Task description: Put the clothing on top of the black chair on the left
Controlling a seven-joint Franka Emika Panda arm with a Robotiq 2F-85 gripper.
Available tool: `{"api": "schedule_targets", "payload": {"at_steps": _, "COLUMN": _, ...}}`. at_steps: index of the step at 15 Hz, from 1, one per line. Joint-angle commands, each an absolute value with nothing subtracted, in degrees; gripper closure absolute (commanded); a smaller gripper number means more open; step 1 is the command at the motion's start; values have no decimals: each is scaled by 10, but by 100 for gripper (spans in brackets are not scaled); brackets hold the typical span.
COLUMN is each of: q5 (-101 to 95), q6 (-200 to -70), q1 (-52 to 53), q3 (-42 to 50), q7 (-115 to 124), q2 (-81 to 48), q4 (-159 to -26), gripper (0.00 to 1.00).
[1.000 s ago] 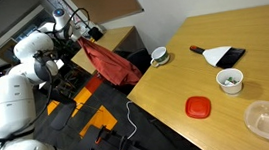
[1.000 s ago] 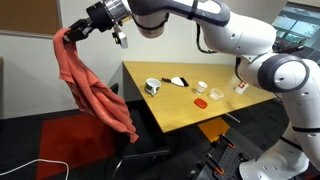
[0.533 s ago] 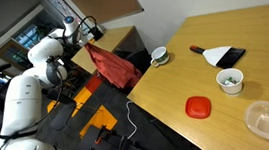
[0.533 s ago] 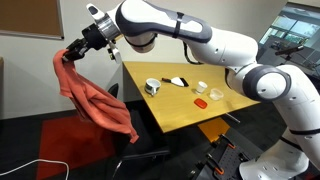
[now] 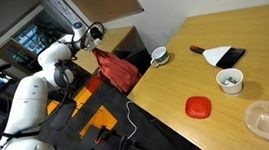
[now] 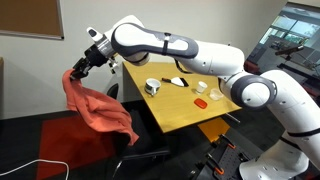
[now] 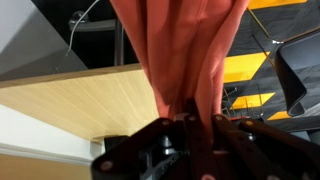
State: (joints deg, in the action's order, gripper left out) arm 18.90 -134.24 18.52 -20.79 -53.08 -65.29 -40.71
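Across much of an exterior view stretches the wooden bench [image 5: 204,63], with the black chair [image 5: 136,61] tucked at its corner. Over that chair hangs the red clothing [image 6: 95,105]. Its long axis runs steeply from a bunched top down to a loose hem spreading toward the seat; whether it rests there cannot be told. Directly above, the pincer [image 6: 76,72] is pinching the gathered top, and in the wrist view the fabric trails straight away from its fingertips.

Matt rust-red cloth clothing [image 6: 98,108], smooth pale wood-grain table [image 5: 175,81], glossy white plastic arm [image 6: 160,45]
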Motion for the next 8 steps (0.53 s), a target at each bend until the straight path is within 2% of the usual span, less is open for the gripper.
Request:
{"api": "schedule_targets", "payload": {"at_steps": 1, "q5": 151, "q6": -1305, "q1": 209, "q3": -170, "q7": -488, "q2": -678, "q4": -368, "gripper": 99}}
{"api": "schedule_targets", "payload": {"at_steps": 6, "q5": 99, "q6": -1249, "q1": 237, "q3": -120, "q7": -448, "q2": -698, "q4": -362, "gripper": 99}}
{"api": "schedule_targets", "payload": {"at_steps": 7, "q5": 92, "q6": -1234, "q1": 242, "q3": -114, "q7": -443, "q2": -700, "q4": -359, "gripper": 77}}
{"api": "schedule_targets", "payload": {"at_steps": 8, "q5": 87, "q6": -1221, "q1": 245, "q3": -110, "q7": -442, "q2": -703, "q4": -354, "gripper": 69}}
